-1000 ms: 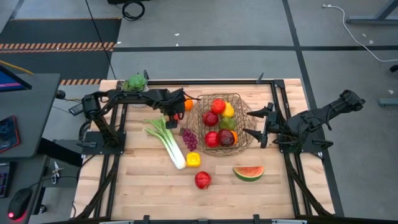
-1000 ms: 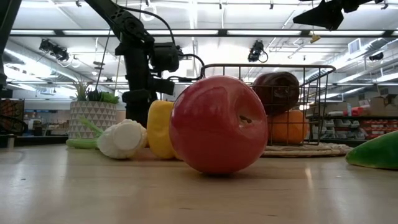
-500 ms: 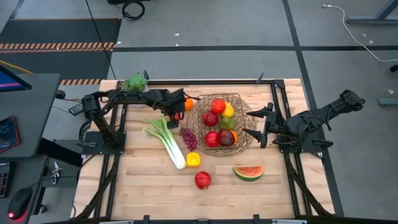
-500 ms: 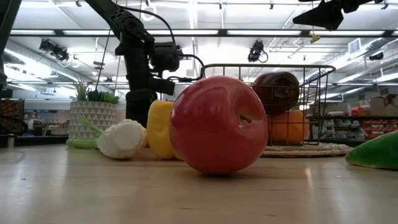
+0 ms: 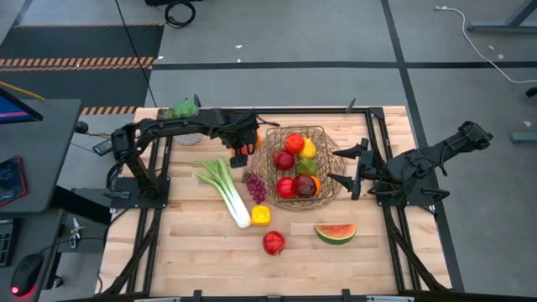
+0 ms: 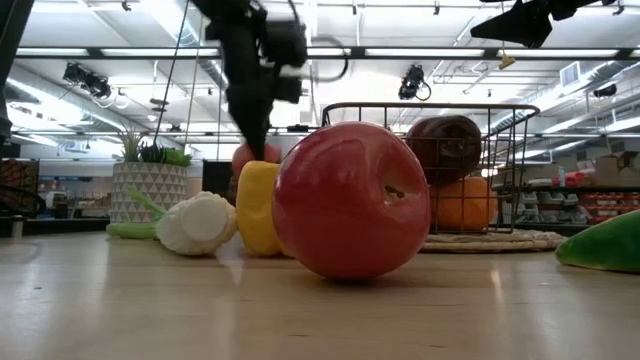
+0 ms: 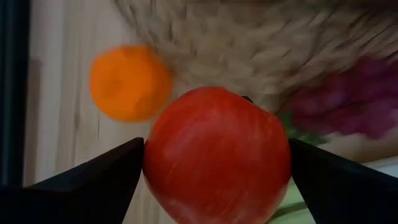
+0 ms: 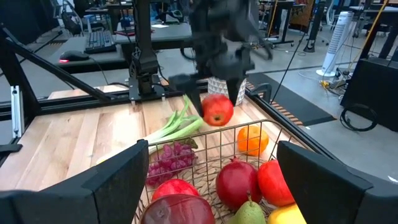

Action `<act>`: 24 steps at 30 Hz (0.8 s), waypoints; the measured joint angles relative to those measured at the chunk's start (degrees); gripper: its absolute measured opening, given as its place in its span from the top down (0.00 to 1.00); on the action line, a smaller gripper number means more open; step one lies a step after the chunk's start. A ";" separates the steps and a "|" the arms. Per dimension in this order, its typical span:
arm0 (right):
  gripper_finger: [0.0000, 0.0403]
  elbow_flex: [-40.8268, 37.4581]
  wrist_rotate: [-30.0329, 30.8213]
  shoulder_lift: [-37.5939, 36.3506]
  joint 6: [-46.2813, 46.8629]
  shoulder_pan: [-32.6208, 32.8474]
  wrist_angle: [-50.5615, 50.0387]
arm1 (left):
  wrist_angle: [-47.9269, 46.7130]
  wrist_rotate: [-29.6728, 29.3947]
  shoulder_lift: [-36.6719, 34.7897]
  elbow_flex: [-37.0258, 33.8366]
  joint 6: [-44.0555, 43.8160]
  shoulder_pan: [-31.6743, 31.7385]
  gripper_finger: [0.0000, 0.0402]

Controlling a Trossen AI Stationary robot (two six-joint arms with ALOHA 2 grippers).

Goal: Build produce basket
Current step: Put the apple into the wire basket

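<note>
The left gripper (image 5: pixel 242 149) holds a red apple (image 7: pixel 217 155) between its fingers, in the upper middle of the high view, just left of the basket (image 5: pixel 329 190). An orange (image 7: pixel 129 83) lies below. The right gripper (image 5: pixel 342 166), at the basket's right edge, stands wide and empty.

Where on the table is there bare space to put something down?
Bare wood lies on the table's near-left part, left of the loose apple, and between the leek and the left frame. It is crowded around the basket, grapes and yellow pepper.
</note>
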 joint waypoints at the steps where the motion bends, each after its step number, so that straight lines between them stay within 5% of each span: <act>1: 0.11 0.00 0.00 0.00 0.00 0.00 0.06 | -1.14 0.60 0.00 1.86 -0.27 -0.37 0.03; 13: 0.11 0.00 -0.02 0.00 -0.59 0.00 0.05 | 0.62 6.98 -0.15 19.24 -1.76 -8.15 0.03; 24: 0.11 0.00 -0.46 0.00 -0.44 0.02 0.14 | 11.12 7.26 -0.13 21.08 -1.42 -15.79 0.03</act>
